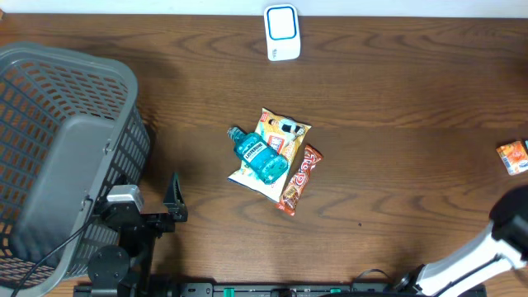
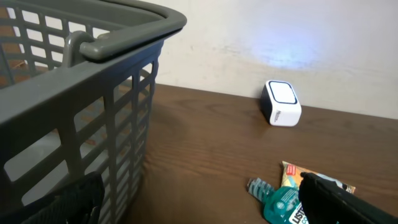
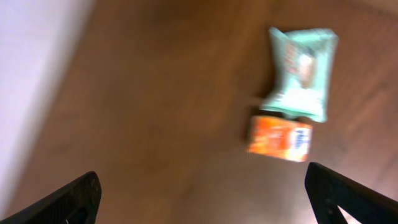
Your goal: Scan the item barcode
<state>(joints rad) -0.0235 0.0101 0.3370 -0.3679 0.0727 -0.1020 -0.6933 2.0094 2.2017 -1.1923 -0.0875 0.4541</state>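
At nine o'clock on the tabletop (image 1: 396, 82) sits a big grey basket (image 1: 66, 148), maybe there to take things once they are scanned. Close by, at about seven o'clock, the left tool (image 1: 175, 198) has its fingers spread wide and holds nothing. It points at the far edge, so it looks ready to reach. Up at twelve o'clock stands the white scanner (image 1: 282, 33), near the far edge, where I think both arms can get to it. In the middle is a little heap: a blue bottle (image 1: 262, 157) lies on a snack bag (image 1: 285, 130), and a candy bar (image 1: 299, 180) touches the bag at five o'clock. Far over at three o'clock lies an orange box (image 1: 513, 157), with a mint green packet (image 3: 301, 71) that seems to lie right against it, though the picture is blurry. The right tool (image 3: 205, 205) hangs above them, fingers wide apart and empty. I think the box is the thing to scan, and it is well apart from the scanner.
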